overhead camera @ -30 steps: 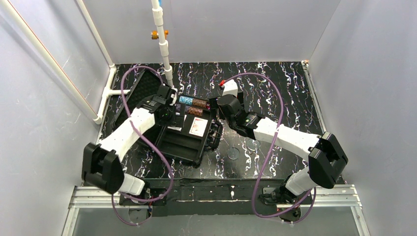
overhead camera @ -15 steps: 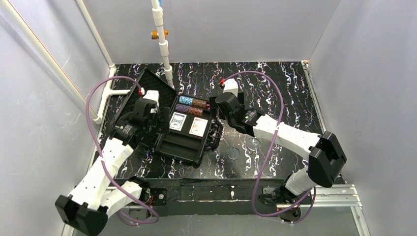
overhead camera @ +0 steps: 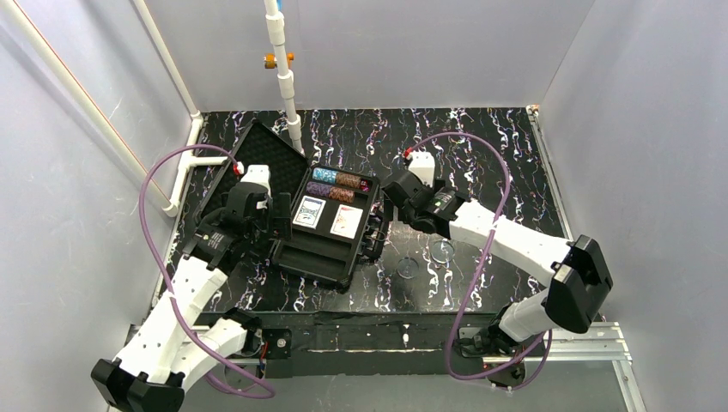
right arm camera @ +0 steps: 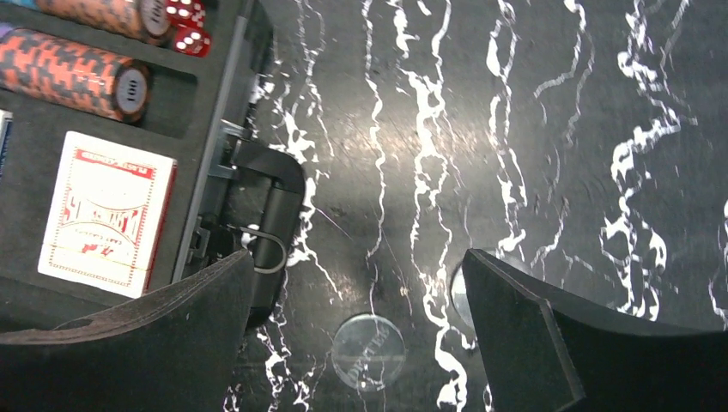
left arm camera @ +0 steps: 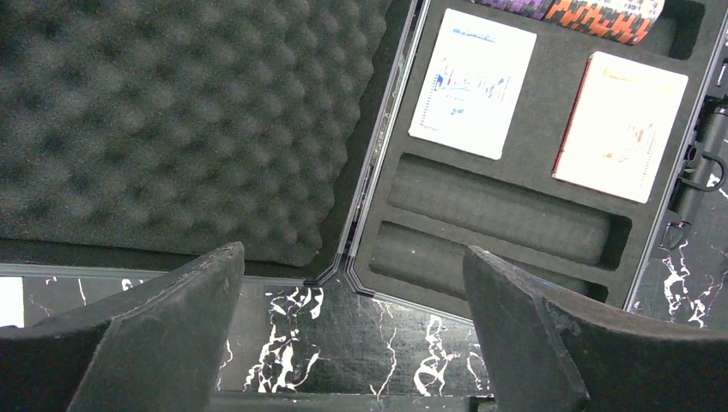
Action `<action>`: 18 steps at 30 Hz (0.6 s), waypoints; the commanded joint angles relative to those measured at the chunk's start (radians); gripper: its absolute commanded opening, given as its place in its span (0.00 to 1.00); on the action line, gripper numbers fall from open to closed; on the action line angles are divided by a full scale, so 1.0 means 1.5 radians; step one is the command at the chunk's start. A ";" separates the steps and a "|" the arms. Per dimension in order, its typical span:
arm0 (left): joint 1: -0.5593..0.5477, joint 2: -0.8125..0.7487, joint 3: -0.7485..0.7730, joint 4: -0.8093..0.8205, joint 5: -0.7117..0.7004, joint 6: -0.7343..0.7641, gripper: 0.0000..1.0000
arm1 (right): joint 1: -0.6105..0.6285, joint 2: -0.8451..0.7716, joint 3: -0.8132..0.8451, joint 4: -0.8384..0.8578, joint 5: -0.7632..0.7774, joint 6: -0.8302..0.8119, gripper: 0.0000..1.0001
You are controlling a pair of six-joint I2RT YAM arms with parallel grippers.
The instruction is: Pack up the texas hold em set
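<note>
My left claw [left arm camera: 352,262] hangs released, its 2 fingers spread wide and holding nothing, over the hinge line of the black case [overhead camera: 316,264]. The case lies open at the centre-left of the top view. At the left of that wrist view is the foam-lined lid [left arm camera: 172,112], and at the right is the moulded tray [left arm camera: 506,215] with 2 empty grooves. Above those grooves lie 2 card decks, the blue deck [left arm camera: 472,81] beside the red deck [left arm camera: 620,124]. The chip stacks [overhead camera: 336,184] fill the tray's top rows: teal, brown, purple and orange. My right claw [right arm camera: 356,262] is released too, empty, above the marbled table [right arm camera: 532,129] just right of the case handle [right arm camera: 273,210]. Red dice [right arm camera: 185,26] sit in the tray's upper corner. 1 clear disc [right arm camera: 367,352] lies on the table between my fingers, and another is half hidden behind the right one.
</note>
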 commanded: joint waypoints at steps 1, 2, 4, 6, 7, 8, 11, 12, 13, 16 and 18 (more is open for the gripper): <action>-0.001 -0.024 -0.007 0.000 -0.009 -0.001 0.98 | 0.004 -0.034 0.021 -0.109 0.040 0.125 0.98; -0.001 -0.028 -0.007 0.000 -0.008 0.000 0.98 | 0.004 -0.032 0.016 -0.123 0.037 0.147 0.98; -0.001 -0.035 -0.009 0.000 -0.008 0.000 0.98 | 0.004 -0.027 0.007 -0.159 0.031 0.192 0.99; -0.001 -0.040 -0.010 0.001 -0.009 0.000 0.98 | 0.004 -0.021 -0.001 -0.189 0.025 0.228 0.98; -0.001 -0.042 -0.010 0.000 -0.010 0.000 0.98 | 0.004 -0.020 -0.007 -0.196 0.021 0.238 0.98; -0.001 -0.043 -0.010 0.000 -0.011 0.000 0.98 | 0.004 -0.020 -0.015 -0.198 0.017 0.247 0.98; -0.001 -0.046 -0.010 0.000 -0.010 0.000 0.98 | 0.003 -0.019 -0.036 -0.179 -0.003 0.259 0.98; -0.001 -0.047 -0.012 0.000 -0.009 0.001 0.98 | 0.003 -0.016 -0.043 -0.175 -0.009 0.262 0.98; -0.001 -0.047 -0.011 0.000 -0.007 0.001 0.98 | 0.002 -0.010 -0.046 -0.170 -0.018 0.262 0.98; -0.001 -0.050 -0.012 0.000 -0.009 0.002 0.98 | 0.000 0.011 -0.061 -0.164 -0.055 0.266 0.98; -0.001 -0.052 -0.013 0.000 -0.016 0.002 0.98 | 0.000 0.023 -0.074 -0.151 -0.088 0.262 0.98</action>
